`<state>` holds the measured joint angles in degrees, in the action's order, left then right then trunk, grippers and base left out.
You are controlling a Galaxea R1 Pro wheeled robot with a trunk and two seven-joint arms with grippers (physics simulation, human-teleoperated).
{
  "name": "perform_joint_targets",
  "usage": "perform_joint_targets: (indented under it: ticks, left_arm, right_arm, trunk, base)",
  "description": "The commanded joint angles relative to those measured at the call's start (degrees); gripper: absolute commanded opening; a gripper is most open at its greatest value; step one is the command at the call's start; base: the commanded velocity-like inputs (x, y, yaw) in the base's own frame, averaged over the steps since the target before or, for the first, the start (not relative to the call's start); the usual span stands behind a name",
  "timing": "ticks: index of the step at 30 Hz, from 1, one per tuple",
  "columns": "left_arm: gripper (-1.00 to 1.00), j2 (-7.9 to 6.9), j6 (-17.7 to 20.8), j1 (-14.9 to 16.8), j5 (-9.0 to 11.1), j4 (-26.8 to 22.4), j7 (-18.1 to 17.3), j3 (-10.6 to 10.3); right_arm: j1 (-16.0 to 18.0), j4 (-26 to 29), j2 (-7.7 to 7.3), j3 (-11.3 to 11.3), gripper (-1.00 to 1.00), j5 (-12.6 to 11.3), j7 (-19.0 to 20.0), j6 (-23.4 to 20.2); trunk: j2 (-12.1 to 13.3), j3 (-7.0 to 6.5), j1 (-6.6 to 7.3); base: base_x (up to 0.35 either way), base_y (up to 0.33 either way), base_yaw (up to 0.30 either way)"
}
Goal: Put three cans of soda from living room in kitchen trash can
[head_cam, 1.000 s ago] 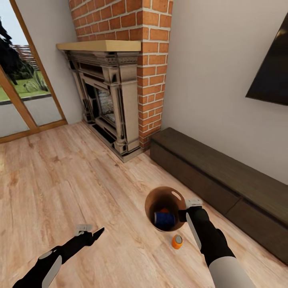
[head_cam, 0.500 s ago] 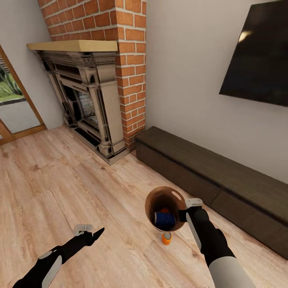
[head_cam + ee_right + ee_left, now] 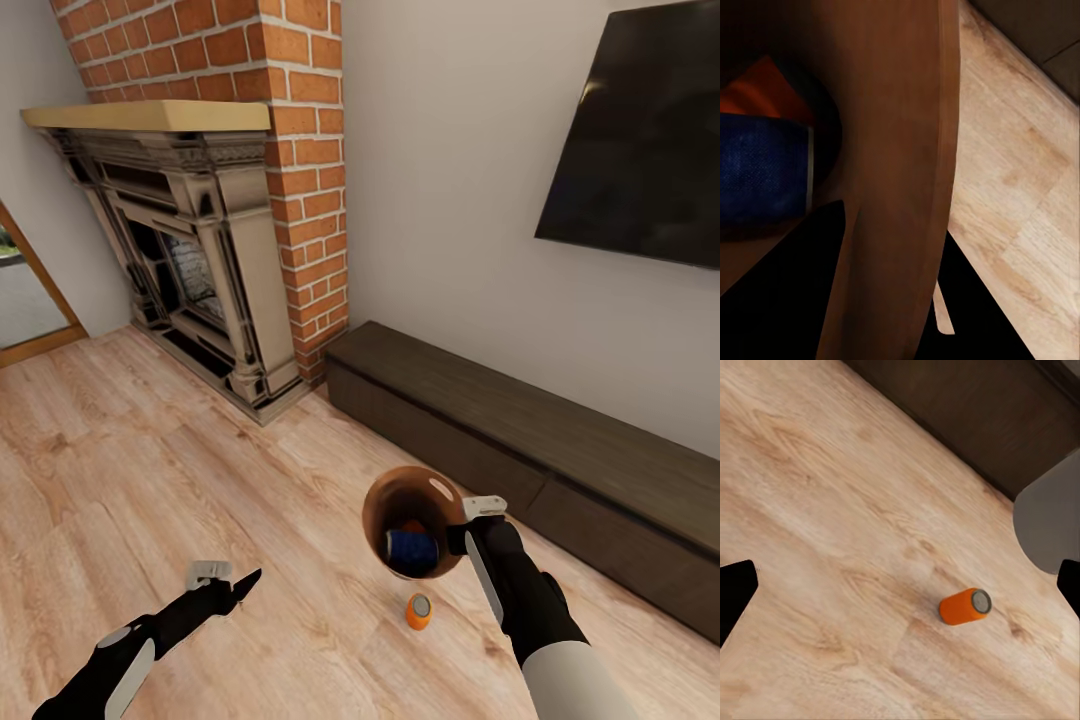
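The view has swung right. The right gripper [image 3: 470, 523] fingers clamp the trash can [image 3: 380, 505] rim; the left gripper [image 3: 225, 580] fingers are open. A loose orange can [image 3: 418, 610] lies on the bare floor [image 3: 150, 480] near the low cabinet [image 3: 520, 430].

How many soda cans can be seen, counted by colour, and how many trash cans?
Orange soda cans: 2, one lying on the floor and one in the trash can
Dark blue soda can: 1, in the trash can
Trash can: 1, held at its rim by the right gripper
Total: 4

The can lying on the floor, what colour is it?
Bright orange with a silver top; the can shows best in the left wrist view.
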<state>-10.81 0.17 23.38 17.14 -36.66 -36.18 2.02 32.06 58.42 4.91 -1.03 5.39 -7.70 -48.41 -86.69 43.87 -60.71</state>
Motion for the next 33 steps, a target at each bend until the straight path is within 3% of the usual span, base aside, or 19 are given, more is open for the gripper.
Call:
perform_joint_targets:
  ticks: [1, 13, 33]
  left_arm:
    - [1.0, 0.0, 0.0, 0.0, 0.0, 0.0, 0.0, 0.0]
    - [1.0, 0.0, 0.0, 0.0, 0.0, 0.0, 0.0, 0.0]
    - [1.0, 0.0, -0.1, 0.0, 0.0, 0.0, 0.0, 0.0]
  right_arm:
    - [0.0, 0.0, 0.01, 0.0, -1.0, -0.6, 0.1, 0.1]
    - [0.0, -0.5, 0.01, -0.1, -1.0, -0.6, 0.1, 0.1]
    - [0.0, -0.6, 0.01, -0.1, -1.0, -0.6, 0.1, 0.1]
  trunk:
    - [0.0, -0.01, 0.0]
    - [0.0, -0.2, 0.0]
    - [0.0, -0.86, 0.0]
  base:
    - [0.275, 0.24, -0.007]
    - [0.196, 0.269, -0.184]
    - [0.008, 0.017, -0.257]
